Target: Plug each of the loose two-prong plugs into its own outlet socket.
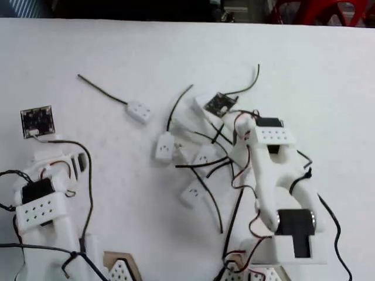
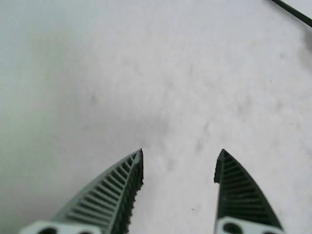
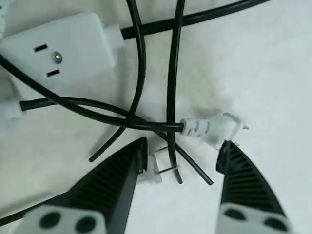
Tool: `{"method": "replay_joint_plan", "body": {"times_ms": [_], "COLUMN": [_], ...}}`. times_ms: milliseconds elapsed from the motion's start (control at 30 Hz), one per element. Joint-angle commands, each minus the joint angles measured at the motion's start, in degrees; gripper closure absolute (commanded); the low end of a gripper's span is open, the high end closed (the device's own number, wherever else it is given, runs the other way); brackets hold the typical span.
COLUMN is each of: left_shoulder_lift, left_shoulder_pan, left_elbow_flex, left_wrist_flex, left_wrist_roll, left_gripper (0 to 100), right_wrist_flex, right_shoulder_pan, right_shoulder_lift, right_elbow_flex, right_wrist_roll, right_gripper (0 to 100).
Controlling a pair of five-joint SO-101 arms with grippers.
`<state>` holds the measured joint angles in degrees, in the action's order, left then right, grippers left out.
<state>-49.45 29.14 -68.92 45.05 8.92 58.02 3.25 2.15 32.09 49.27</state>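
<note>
2 grippers, both w/ fingers wide apart. Left gripper (image 2: 180, 155) over table (image 2: 146, 73). Right gripper (image 3: 181, 148) mid-table, straddling 2 plugs: corded plug (image 3: 215, 127), small plug (image 3: 157, 170); 1 outlet socket (image 3: 63, 48) near.

Nothing legible appears. The white outlet socket (image 3: 73, 44), the plug (image 3: 217, 127) and the tabletop (image 1: 304, 64) carry no readable print; the dark square board (image 1: 37, 121) shows marks too small to read.
</note>
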Motion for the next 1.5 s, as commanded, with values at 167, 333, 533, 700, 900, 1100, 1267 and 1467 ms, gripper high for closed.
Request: {"method": "replay_joint_plan", "body": {"times_ms": [167, 333, 533, 700, 900, 1100, 1267, 1467], "left_shoulder_lift": [-1.54, -1.54, -1.54, -1.54, -1.54, -1.45, -1.36, -1.36], "left_shoulder_pan": [0.13, 0.13, 0.13, 0.13, 0.13, 0.13, 0.13, 0.13], "left_elbow_flex": [0.09, 0.09, 0.00, 0.00, 0.00, -0.53, -0.53, -0.53], "left_wrist_flex": [-1.32, -1.32, -1.32, -1.32, -1.76, -2.90, -2.90, -2.90], "left_wrist_roll": [0.18, 0.18, 0.18, 0.18, 0.18, 0.18, 0.18, 0.18], "left_gripper": [76, 76, 76, 76, 76, 76, 76, 76], "right_wrist_flex": [-0.66, -0.57, -0.31, 5.49, 11.21, 11.12, 11.74, 15.87], "right_shoulder_pan": [-0.40, -0.48, -0.48, -0.40, -0.48, -0.66, -3.65, -5.32], "right_shoulder_lift": [-7.60, -12.88, -17.45, -16.04, -15.96, -20.62, -23.87, -25.36], "right_elbow_flex": [-11.25, -17.93, -23.03, -25.93, -31.30, -33.05, -36.84, -39.21], "right_wrist_roll": [-8.79, -15.47, -18.37, -18.29, -17.76, -9.93, -6.77, -3.96], "right_gripper": [77.3, 85.1, 87.9, 85.1, 83.2, 83.2, 83.2, 83.2]}}
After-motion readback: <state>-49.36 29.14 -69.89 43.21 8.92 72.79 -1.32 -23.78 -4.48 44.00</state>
